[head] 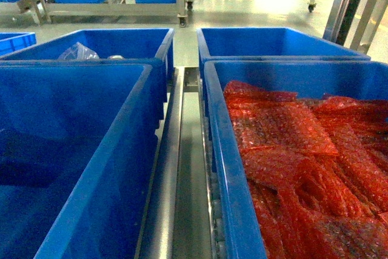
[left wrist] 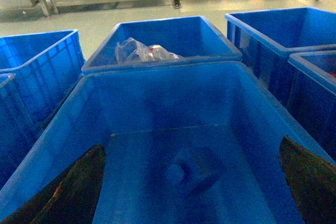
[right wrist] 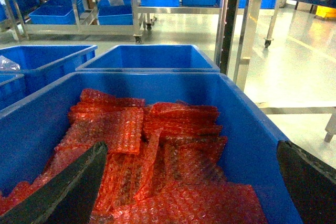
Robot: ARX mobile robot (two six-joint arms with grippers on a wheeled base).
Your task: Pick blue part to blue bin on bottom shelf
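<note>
bins sitting in 2 rows on the bottom shelf [head: 182,168], both grippers hovering above them with nothing held.

left gripper [left wrist: 191,182] is hanging over the near left blue bin [left wrist: 157,93], its fingers [left wrist: 73,187] spread wide apart and holding nothing; the blue part [left wrist: 193,170] is lying on that bin's floor, between the fingers in the left wrist view. right gripper [right wrist: 191,182] is hovering over the near right bin [right wrist: 247,129], which is filled with red bubble-wrap bags [right wrist: 157,145], its fingers also wide apart and holding nothing. a clear plastic bag [left wrist: 139,52] is lying in the far left bin [left wrist: 173,30].
</note>
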